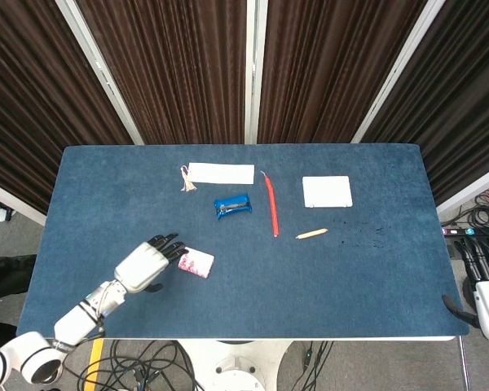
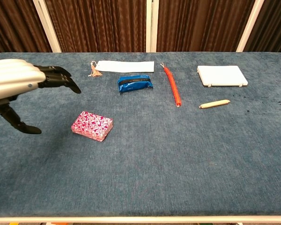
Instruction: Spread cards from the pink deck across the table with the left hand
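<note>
Left hand hovering just left of the pink deck, fingers spread wide and holding nothing, deck lying flat on the blue table toward its front left; right hand off the table's right edge, fingers apart.

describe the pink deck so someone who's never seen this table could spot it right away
On the blue table, look at the near left part, in front of the blue pouch. The pink deck lies flat there, just right of the left hand. It is the only pink-and-white patterned block; the other things are plain white, blue, red or tan.
</note>
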Motion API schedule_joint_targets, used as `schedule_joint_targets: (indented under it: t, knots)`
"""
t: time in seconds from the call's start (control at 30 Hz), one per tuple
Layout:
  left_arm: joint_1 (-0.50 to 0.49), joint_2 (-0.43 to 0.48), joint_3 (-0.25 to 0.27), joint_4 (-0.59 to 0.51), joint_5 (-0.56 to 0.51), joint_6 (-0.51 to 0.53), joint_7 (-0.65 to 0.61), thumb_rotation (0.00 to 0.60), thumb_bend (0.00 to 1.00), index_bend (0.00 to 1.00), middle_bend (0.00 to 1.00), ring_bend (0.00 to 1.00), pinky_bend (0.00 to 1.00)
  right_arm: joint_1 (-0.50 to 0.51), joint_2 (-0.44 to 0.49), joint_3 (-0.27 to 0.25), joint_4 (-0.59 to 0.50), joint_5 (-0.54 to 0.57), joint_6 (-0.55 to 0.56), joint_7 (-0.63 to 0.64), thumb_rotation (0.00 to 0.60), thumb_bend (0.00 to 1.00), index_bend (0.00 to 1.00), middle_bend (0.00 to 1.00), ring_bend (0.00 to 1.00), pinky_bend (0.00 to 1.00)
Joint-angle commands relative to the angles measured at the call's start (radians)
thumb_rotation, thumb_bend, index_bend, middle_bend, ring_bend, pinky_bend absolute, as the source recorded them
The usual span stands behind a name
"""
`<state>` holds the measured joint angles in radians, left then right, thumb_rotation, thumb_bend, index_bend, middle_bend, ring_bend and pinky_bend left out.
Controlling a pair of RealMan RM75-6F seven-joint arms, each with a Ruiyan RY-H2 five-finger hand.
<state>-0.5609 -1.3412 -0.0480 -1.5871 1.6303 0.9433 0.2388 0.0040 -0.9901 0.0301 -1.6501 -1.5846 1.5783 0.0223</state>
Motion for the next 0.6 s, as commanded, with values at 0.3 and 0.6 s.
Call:
schedule_joint_targets:
  t: [0.3, 0.6]
  knots:
    - [-0.074, -0.067, -0.033, 0.028, -0.153, -0.107, 0.075, 0.6, 0.14, 0.19, 0.16, 0.06, 0.22, -0.006, -0.002, 0.004, 0.011, 0.01, 0.004, 0.015, 0.6, 0.1, 0.0, 0.0, 0.0, 0.0]
    - [-0.112, -0.131, -0.04, 0.062, -0.279, -0.155, 0.152, 0.6, 0.14, 0.19, 0.17, 0.06, 0.22, -0.007, -0.01, 0.007, 0.028, 0.015, 0.002, 0.03, 0.6, 0.1, 0.0, 0.0, 0.0, 0.0]
